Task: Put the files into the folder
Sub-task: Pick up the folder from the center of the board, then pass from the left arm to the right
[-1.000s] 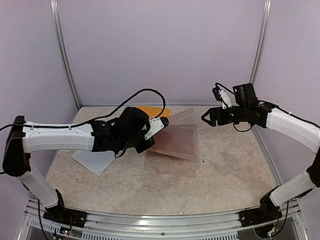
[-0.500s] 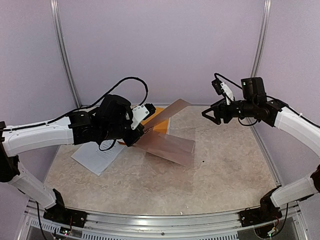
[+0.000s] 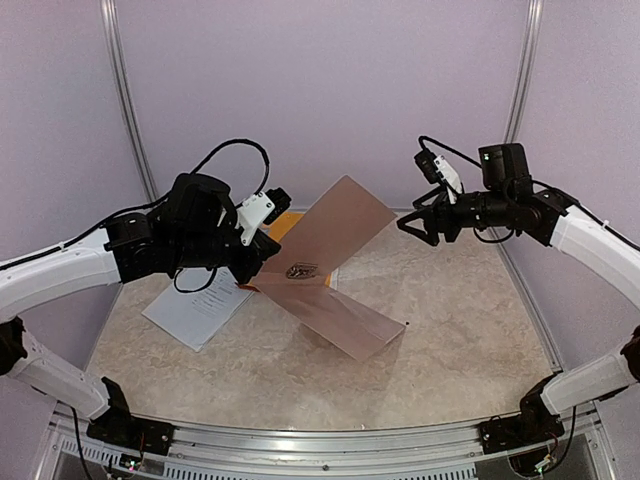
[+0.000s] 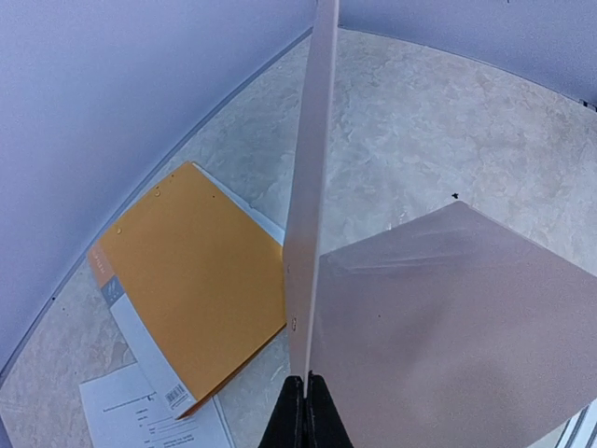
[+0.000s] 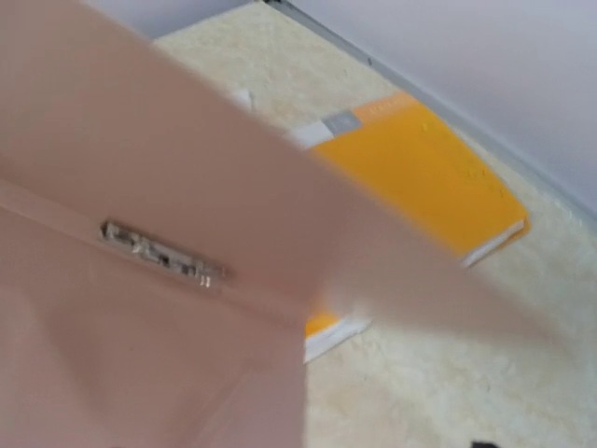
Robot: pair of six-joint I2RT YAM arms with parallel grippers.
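- Top external view showed me the files lying flat on the tabletop at the left, printed side up and not yet inside the folder.
- Within the last second the folder's cover had swung from nearly flat to steeply raised, its lower panel sloping down toward the tabletop. I judged the folder open enough to take sheets.
- The left fingers were pinched shut on the cover's edge. The files sat just below and left of them, apart and untouched.
- The right fingers stood spread, holding nothing. They were near the cover's top edge and well apart from the files.
- An orange folder lay behind the raised cover.
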